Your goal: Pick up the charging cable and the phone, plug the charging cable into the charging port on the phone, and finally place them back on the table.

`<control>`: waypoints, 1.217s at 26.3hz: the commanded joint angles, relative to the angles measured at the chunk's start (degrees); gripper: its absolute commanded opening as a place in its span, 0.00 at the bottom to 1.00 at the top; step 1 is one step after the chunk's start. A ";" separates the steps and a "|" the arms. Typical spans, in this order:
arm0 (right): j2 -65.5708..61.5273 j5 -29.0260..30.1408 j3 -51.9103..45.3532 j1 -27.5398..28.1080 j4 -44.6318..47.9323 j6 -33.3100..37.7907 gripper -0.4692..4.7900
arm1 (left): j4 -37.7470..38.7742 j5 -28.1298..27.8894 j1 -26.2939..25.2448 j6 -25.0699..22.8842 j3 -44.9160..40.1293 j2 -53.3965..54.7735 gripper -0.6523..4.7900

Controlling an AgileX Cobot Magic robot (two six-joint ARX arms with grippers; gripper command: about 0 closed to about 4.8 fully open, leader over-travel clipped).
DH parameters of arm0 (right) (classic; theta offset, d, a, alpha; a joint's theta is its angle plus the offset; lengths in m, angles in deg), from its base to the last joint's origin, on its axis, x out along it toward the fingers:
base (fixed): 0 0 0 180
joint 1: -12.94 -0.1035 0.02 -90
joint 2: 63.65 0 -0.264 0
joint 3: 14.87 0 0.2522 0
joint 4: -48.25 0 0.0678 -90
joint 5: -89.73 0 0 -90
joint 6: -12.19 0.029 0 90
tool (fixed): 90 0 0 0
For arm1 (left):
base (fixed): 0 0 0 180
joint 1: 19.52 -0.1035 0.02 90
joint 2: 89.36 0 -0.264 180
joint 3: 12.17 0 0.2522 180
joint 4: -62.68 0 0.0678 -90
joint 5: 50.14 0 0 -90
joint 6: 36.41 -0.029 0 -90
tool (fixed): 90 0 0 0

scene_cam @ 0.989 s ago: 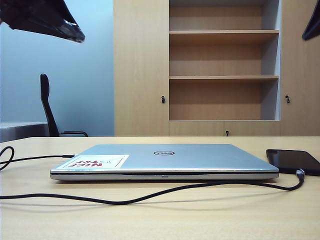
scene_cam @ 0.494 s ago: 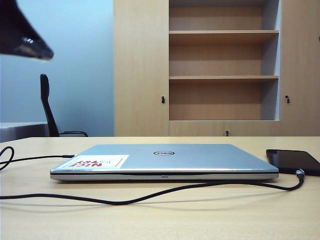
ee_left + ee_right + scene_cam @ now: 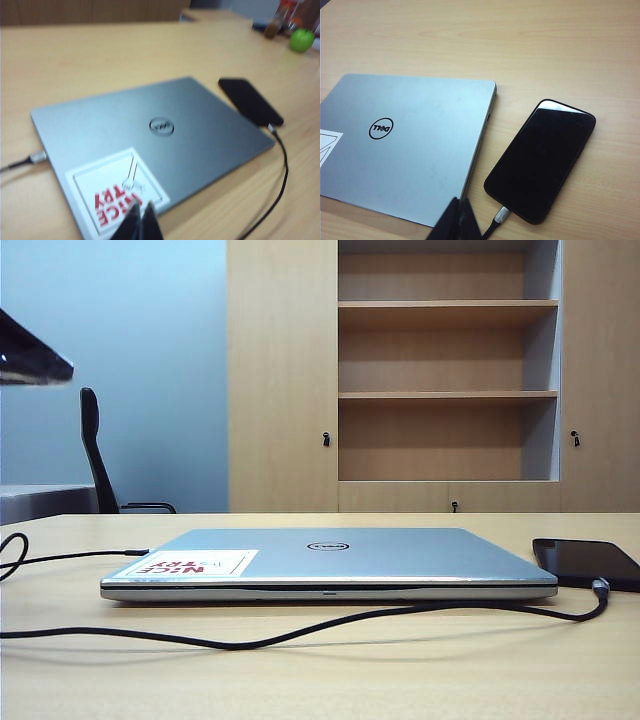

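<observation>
The left gripper [image 3: 140,222] is seen with its fingers pressed together on nothing, raised above the sticker [image 3: 117,192] on the closed silver laptop [image 3: 150,145]. The right gripper [image 3: 459,220] is likewise clamped together and empty, held above the near corner of the laptop, just beside the plug end of the charging cable [image 3: 499,216]. The cable's plug is seated in the end of the phone [image 3: 542,160], which lies flat, screen up, on the table [image 3: 545,55] beside the laptop. In the exterior view the cable [image 3: 300,630] is trailed along the table in front of the laptop to the phone [image 3: 585,562]. A wooden shelf cabinet [image 3: 285,380] is seen behind.
</observation>
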 commanded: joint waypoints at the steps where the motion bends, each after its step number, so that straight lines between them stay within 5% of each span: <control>1: 0.20 0.04 0.26 0.00 0.79 0.02 0.08 | -3.06 0.17 -0.04 -0.42 -1.79 -0.98 0.11; 10: 0.20 0.02 0.26 0.00 0.79 0.02 0.08 | -7.82 0.17 -0.98 -0.48 -1.99 -2.75 0.11; 32: 0.20 0.04 0.26 0.00 0.79 0.02 0.08 | -1.33 0.17 -30.99 -0.48 -7.28 -20.76 0.11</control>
